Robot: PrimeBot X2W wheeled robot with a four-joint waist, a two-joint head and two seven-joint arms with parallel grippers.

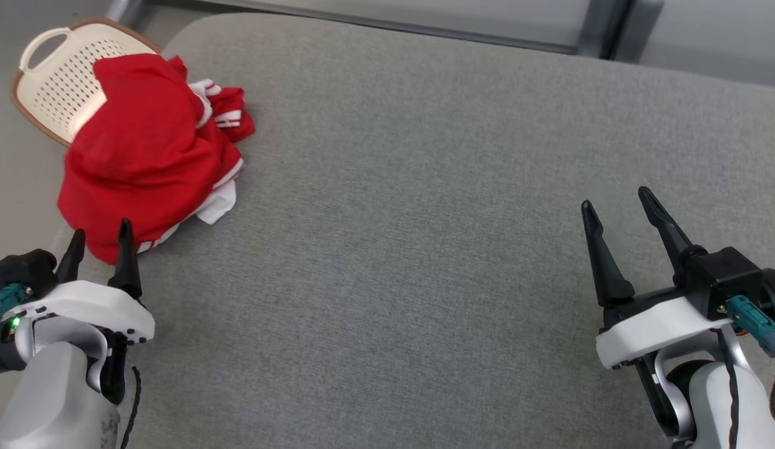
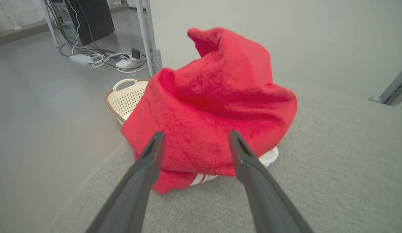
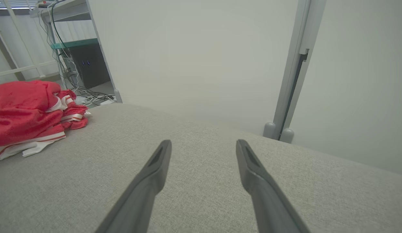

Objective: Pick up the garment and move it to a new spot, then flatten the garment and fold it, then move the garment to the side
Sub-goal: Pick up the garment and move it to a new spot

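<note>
Head view: red garment [image 1: 144,149] bunched at the far left corner of the grey padded surface [image 1: 425,249]; left gripper [image 1: 102,227] spread wide just before it, right gripper [image 1: 615,196] wide, well apart. Left wrist view: cream basket [image 2: 125,97] and cables [image 2: 100,58] on the floor [image 2: 32,97]. Right wrist view: pale wall [image 3: 194,64].

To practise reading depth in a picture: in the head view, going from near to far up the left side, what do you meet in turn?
left gripper, open → red garment, crumpled → cream basket, partly hidden behind the garment
</note>
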